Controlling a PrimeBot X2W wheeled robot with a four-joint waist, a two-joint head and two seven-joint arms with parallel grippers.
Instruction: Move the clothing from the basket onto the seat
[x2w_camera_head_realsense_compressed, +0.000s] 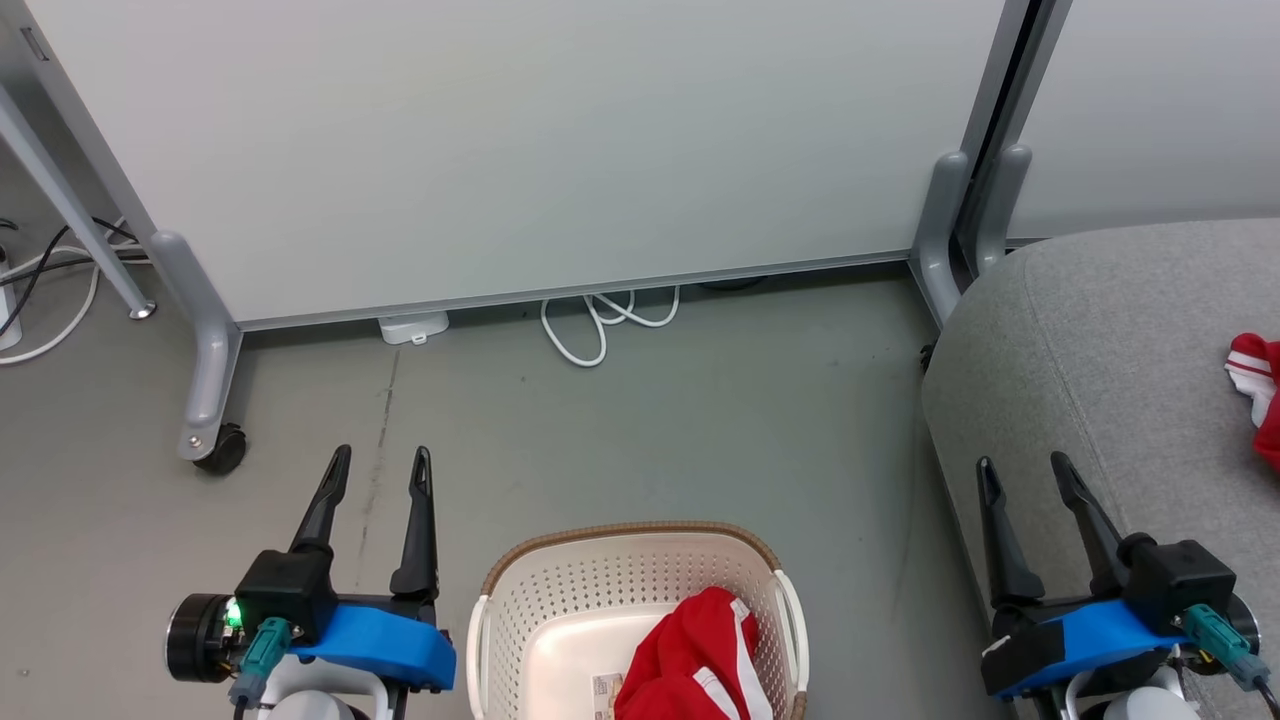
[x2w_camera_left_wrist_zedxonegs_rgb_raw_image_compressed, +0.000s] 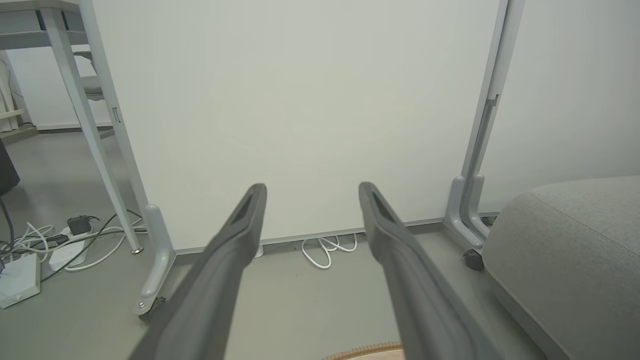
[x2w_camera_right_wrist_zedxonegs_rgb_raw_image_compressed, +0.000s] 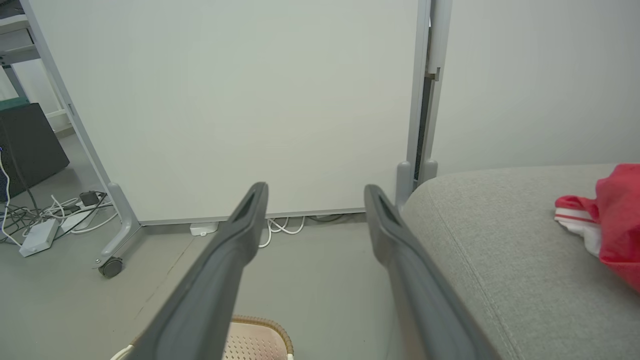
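In the head view we see the left pincer (x2w_camera_head_realsense_compressed: 383, 452) and right pincer (x2w_camera_head_realsense_compressed: 1021, 460) spread wide and empty, one on either side of the basket (x2w_camera_head_realsense_compressed: 640, 535), which stands on the floor (x2w_camera_head_realsense_compressed: 700, 400). A red garment (x2w_camera_head_realsense_compressed: 690, 650) lies inside the basket. A second red garment (x2w_camera_head_realsense_compressed: 1258, 390) lies on the seat (x2w_camera_head_realsense_compressed: 1100, 350).

In the left wrist view the left pincer (x2w_camera_left_wrist_zedxonegs_rgb_raw_image_compressed: 312, 187) gapes, holding nothing.

In the right wrist view the right pincer (x2w_camera_right_wrist_zedxonegs_rgb_raw_image_compressed: 316, 187) is equally wide and empty. We see the second red garment (x2w_camera_right_wrist_zedxonegs_rgb_raw_image_compressed: 615, 215) resting on the seat (x2w_camera_right_wrist_zedxonegs_rgb_raw_image_compressed: 500, 225).
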